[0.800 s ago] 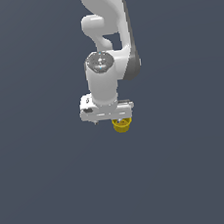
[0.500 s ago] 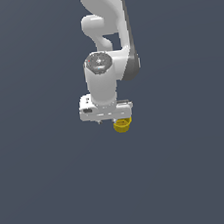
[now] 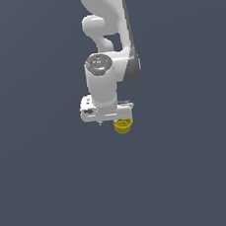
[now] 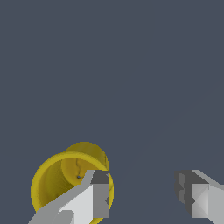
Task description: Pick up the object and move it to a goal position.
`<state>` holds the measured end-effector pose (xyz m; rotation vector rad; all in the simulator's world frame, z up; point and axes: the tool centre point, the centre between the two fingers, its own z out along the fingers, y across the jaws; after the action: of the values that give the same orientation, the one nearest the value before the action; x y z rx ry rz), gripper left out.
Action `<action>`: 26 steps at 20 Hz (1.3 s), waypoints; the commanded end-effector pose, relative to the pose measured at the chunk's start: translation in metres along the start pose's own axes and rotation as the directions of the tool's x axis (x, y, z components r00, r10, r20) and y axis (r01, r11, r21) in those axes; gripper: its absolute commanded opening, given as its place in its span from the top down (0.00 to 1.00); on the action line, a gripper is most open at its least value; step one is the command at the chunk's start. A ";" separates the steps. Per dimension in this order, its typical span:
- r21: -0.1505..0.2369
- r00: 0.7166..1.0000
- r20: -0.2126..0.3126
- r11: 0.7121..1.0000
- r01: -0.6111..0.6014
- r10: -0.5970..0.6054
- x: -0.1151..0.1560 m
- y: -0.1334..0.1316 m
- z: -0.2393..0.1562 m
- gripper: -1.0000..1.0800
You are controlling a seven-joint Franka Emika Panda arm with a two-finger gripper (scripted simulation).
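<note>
One yellow cup (image 4: 59, 183) sits under the spread hand (image 4: 144, 192).

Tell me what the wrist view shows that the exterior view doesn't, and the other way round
Only the wrist view shows the yellow cup up close, with one finger over its rim and the other finger apart from it, the gripper open. Only the exterior view shows the white arm above. Both show the cup and the plain dark surface.
</note>
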<state>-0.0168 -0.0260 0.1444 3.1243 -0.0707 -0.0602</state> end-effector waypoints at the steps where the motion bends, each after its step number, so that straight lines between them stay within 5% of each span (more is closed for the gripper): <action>1: 0.007 1.000 -0.006 1.000 -0.013 0.013 -0.003 -0.002 0.003 0.38; 15: 0.083 0.980 -0.067 0.980 -0.181 0.187 -0.044 -0.019 0.036 0.38; 26: 0.104 0.965 -0.084 0.965 -0.240 0.249 -0.060 -0.021 0.046 0.38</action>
<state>-0.0769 -0.0030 0.1009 3.1756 -0.4652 0.0968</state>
